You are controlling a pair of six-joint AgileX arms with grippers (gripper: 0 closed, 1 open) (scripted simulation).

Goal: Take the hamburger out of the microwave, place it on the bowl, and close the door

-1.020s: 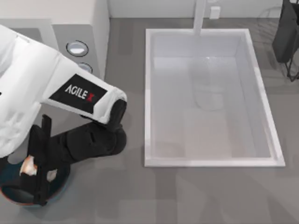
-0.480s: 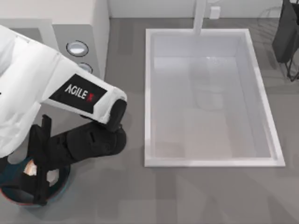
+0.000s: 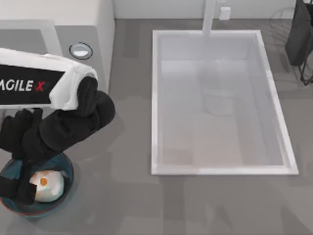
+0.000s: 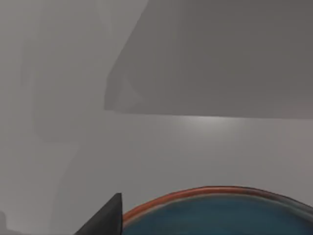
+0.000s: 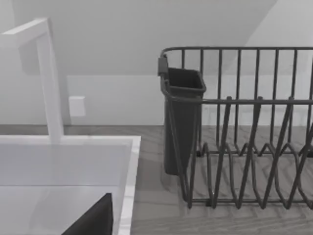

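Observation:
The hamburger (image 3: 45, 185), a cream lump with an orange spot, lies inside the blue bowl (image 3: 62, 169) at the table's front left corner. My left gripper (image 3: 17, 185) hangs open just left of the hamburger, holding nothing. One of its black fingertips (image 4: 110, 215) shows over the bowl's orange rim (image 4: 210, 191). The white microwave (image 3: 93, 12) stands at the back left with a round knob (image 3: 80, 50). A white-framed grey area (image 3: 24, 36) lies beside the knob; my arm covers its lower part and I cannot tell how the door stands. My right arm is parked with its gripper open; one fingertip (image 5: 93, 220) shows.
A large white sink (image 3: 155, 98) with a faucet (image 3: 209, 17) fills the table's middle and right. A dark wire dish rack (image 5: 244, 147) with a black caddy (image 5: 181, 117) stands at the back right. Grey counter lies between bowl and sink.
My left gripper let go of the hamburger and drew back to the left. The arm's white link swung left and back, so the hamburger now lies uncovered in the bowl.

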